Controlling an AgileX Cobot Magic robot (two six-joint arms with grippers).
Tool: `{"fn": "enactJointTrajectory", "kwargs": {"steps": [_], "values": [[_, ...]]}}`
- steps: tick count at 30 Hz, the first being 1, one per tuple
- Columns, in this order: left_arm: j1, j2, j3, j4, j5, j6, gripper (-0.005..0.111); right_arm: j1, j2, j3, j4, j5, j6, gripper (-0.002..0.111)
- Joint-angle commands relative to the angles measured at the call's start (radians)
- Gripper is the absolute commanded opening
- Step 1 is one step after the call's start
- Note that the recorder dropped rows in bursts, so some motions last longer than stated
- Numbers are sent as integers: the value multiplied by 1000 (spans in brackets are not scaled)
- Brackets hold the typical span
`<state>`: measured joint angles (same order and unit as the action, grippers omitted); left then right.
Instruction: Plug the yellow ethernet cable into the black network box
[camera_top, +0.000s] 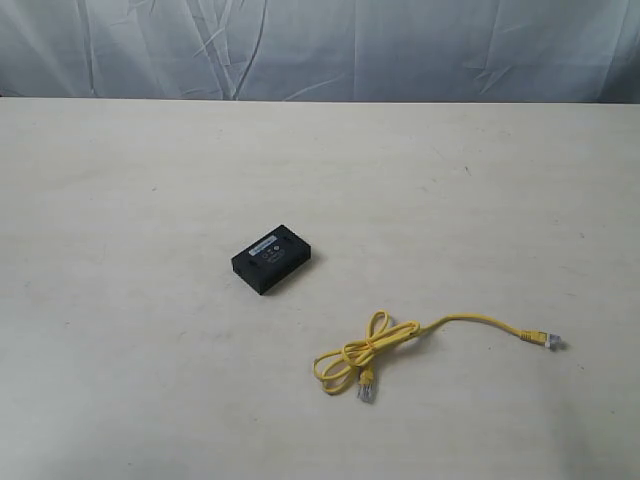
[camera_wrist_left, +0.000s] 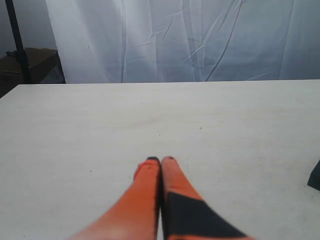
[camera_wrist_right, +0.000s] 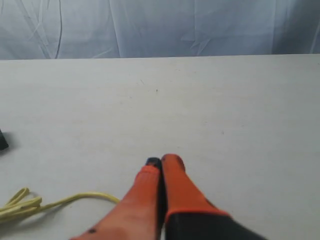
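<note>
Left gripper and right gripper both closed, empty; the yellow ethernet cable lies on the right arm's side, right of the black network box

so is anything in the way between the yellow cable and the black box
Nothing visible does. Only bare table lies between the yellow cable and the black box. The left pincer and the right pincer are both shut and empty.

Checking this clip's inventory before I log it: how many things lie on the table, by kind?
Yellow cable: 1
Black box: 1
Total: 2
</note>
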<state>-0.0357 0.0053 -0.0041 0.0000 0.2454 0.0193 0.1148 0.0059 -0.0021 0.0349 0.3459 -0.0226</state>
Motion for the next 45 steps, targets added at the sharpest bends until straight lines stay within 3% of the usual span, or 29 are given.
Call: {"fn": "enactJointTrajectory", "kwargs": {"steps": [1, 5, 11, 25, 28, 32, 40, 45], "values": [[4, -5, 4, -7, -13, -6, 0, -5, -6, 2, 0, -171, -1, 0], [4, -5, 4, -7, -13, -6, 0, -5, -6, 2, 0, -433, -1, 0], [4, -5, 4, -7, -13, -6, 0, -5, -6, 2, 0, -686, -1, 0], [4, -5, 4, -7, -13, -6, 0, -5, -6, 2, 0, -743, -4, 0], [4, -5, 4, -7, -13, -6, 0, -5, -6, -33, 0, -624, -4, 0], [4, -5, 4, -7, -13, -6, 0, -5, 57, -190, -4, -311, -9, 0], [4, -5, 4, -7, -13, -6, 0, -5, 405, -532, 34, 196, -6, 0], [4, -5, 4, -7, -13, -6, 0, -5, 727, -568, 163, 204, 3, 0]]}}
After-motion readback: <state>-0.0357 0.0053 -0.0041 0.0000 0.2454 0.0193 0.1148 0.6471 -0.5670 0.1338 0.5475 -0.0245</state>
